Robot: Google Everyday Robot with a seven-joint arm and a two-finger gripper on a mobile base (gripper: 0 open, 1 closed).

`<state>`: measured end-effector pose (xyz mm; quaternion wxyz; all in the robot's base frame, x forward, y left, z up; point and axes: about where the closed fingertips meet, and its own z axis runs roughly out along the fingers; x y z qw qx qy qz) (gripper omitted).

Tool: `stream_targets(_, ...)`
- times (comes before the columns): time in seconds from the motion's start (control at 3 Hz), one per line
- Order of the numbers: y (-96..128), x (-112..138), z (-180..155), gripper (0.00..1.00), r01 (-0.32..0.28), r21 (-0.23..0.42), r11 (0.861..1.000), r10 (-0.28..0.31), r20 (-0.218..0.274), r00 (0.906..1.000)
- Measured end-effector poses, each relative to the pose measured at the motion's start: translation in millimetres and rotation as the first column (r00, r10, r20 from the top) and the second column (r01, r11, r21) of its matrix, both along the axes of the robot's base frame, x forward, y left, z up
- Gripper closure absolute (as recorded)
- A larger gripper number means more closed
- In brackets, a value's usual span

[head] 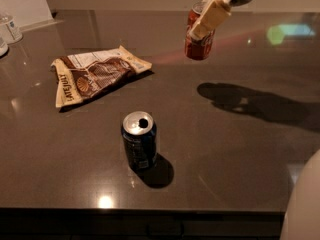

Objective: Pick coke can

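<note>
The coke can [199, 45] is a small red can held in the air at the upper right, well above the dark table [235, 149]. My gripper [206, 24] is shut on it, with a pale finger [211, 18] across its front. The arm enters from the top right corner. The can's shadow lies on the table below and to the right.
A dark blue can [139, 140] with an open silver top stands upright at the table's front centre. A brown and cream chip bag [95, 73] lies flat at the left. Clear containers [9, 30] stand at the far left edge. The robot's white body [304, 204] fills the bottom right corner.
</note>
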<state>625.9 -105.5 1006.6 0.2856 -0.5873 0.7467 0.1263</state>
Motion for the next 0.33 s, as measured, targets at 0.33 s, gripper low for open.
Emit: stream_targets(0.33, 2.1, 2.4, -0.5, 0.82, 0.001, 0.004, 1.000, -0.001, 0.004, 1.0000)
